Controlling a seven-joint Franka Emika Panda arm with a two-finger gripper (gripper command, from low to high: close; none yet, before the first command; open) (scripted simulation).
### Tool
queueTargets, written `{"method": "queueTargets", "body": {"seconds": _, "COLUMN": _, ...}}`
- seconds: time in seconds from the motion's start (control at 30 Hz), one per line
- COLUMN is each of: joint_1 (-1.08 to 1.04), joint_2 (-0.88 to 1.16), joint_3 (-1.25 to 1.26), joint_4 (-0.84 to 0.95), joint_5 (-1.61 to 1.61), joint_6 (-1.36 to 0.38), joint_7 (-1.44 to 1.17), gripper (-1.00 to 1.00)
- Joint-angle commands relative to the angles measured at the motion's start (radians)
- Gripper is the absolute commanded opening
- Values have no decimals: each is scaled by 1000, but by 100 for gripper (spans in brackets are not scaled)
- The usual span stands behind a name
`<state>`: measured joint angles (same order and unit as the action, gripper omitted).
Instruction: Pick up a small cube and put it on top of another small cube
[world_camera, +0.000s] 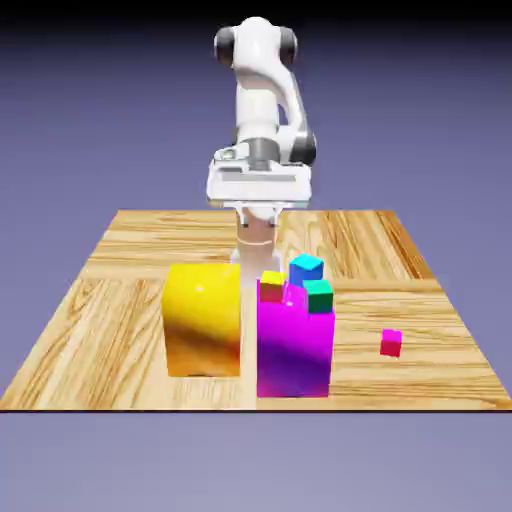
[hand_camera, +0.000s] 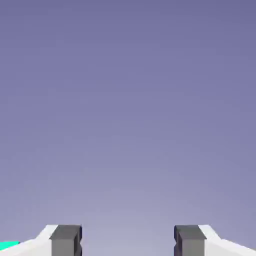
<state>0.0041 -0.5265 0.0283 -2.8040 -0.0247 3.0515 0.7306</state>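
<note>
The Panda arm (world_camera: 257, 100) stands back from the blocks. Its gripper (hand_camera: 128, 242) is spread apart with nothing between the fingertips. The large yellow-orange block (world_camera: 203, 322) and the large magenta-purple block (world_camera: 294, 350) stand side by side with a gap between them. Of the small cubes, the tiny magenta-pink cube (world_camera: 391, 343) sits alone on the wooden table (world_camera: 90, 340), toward the exterior view's right. The others, blue (world_camera: 306, 269), green (world_camera: 318, 296) and yellow-topped red (world_camera: 272, 287), show around the purple block's top; whether they rest on it I cannot tell. The pick, carry and stacking all seem left to do.
</note>
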Motion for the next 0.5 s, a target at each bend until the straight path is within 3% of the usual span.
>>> {"method": "queueTargets", "body": {"seconds": 0.0, "joint_1": 2, "joint_2": 35, "joint_3": 34, "joint_4": 3, "joint_5": -43, "joint_6": 17, "joint_7": -2, "gripper": 0}}
{"method": "queueTargets", "body": {"seconds": 0.3, "joint_1": 13, "joint_2": 347, "joint_3": 333, "joint_4": 29, "joint_5": -422, "joint_6": 168, "joint_7": -24, "gripper": 0}}
{"method": "queueTargets", "body": {"seconds": 0.47, "joint_1": -43, "joint_2": 528, "joint_3": 422, "joint_4": 55, "joint_5": -471, "joint_6": 218, "joint_7": -101, "gripper": 0}}
